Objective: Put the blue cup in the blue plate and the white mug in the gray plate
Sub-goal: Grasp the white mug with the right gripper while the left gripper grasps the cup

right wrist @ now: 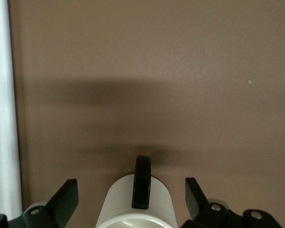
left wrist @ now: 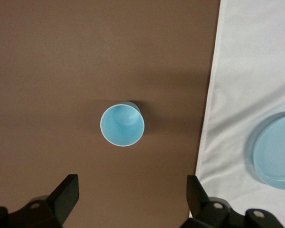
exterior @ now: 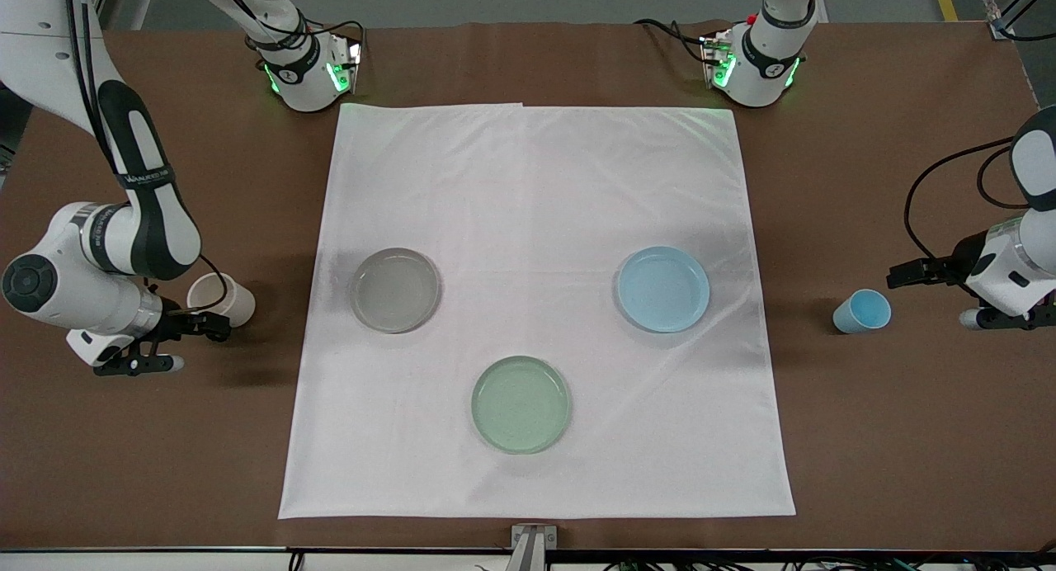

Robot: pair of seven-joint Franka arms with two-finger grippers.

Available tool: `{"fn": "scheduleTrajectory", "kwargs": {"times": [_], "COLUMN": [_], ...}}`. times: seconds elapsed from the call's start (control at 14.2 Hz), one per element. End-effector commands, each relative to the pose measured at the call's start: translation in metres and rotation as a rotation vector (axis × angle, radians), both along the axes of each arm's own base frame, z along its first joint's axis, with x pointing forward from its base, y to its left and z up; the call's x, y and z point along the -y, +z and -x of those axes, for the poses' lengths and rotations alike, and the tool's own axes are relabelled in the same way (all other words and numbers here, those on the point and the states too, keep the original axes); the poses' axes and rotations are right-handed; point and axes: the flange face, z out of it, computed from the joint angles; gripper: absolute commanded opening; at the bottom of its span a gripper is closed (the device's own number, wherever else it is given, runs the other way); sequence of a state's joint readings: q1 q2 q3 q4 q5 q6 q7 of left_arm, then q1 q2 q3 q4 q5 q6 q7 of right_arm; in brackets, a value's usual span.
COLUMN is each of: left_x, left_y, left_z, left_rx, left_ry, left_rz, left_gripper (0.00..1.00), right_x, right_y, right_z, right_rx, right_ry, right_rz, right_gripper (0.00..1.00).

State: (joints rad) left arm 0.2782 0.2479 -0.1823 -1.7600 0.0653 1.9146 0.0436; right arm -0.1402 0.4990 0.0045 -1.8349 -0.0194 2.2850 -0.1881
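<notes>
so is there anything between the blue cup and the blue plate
Nothing stands between them. In the front view only bare brown table and the white cloth edge separate the blue cup and blue plate.

Three round plates, one gray plate (exterior: 394,290), one blue plate (exterior: 663,289), one pale green plate (exterior: 520,404), one blue cup (exterior: 861,311), one white mug (exterior: 220,297), one white cloth (exterior: 536,191), four robot arms

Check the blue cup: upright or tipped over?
Upright. The left wrist view looks straight down into the blue cup: round rim, open mouth up, empty inside. It stands on bare table beside the white cloth.
</notes>
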Motion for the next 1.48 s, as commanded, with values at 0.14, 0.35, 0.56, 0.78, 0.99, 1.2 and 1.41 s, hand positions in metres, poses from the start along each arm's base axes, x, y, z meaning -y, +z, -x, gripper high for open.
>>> {"fn": "scheduleTrajectory", "kwargs": {"times": [0.14, 0.35, 0.56, 0.78, 0.99, 1.2, 1.41], "left_x": [-0.015, -0.034, -0.041, -0.047, -0.058, -0.060, -0.059], "left_y": [-0.049, -0.076, -0.108, -0.131, -0.156, -0.168, -0.176], "left_z": [0.011, 0.017, 0.019, 0.021, 0.022, 0.023, 0.026], "left_rx": [0.064, 0.070, 0.057, 0.070, 0.093, 0.086, 0.074], "left_ry": [-0.065, -0.097, -0.107, -0.125, -0.154, -0.152, -0.150], "left_rz": [-0.079, -0.085, -0.067, -0.055, -0.043, -0.035, -0.030], "left_gripper": [0.99, 0.98, 0.95, 0.86, 0.77, 0.51, 0.04], "right_x": [0.004, 0.004, 0.008, 0.011, 0.012, 0.012, 0.011], "right_y": [-0.022, -0.026, -0.026, -0.028, -0.027, -0.027, -0.025], "right_z": [0.007, 0.007, 0.008, 0.010, 0.009, 0.009, 0.009], "right_rx": [-0.001, -0.004, -0.007, -0.013, -0.010, -0.010, -0.016], "right_ry": [0.006, 0.006, 0.000, -0.003, -0.001, -0.001, -0.001], "right_rz": [-0.008, -0.008, -0.009, -0.010, -0.009, -0.009, -0.009], "right_gripper": [0.85, 0.67, 0.54, 0.43, 0.30, 0.20, 0.07]}}
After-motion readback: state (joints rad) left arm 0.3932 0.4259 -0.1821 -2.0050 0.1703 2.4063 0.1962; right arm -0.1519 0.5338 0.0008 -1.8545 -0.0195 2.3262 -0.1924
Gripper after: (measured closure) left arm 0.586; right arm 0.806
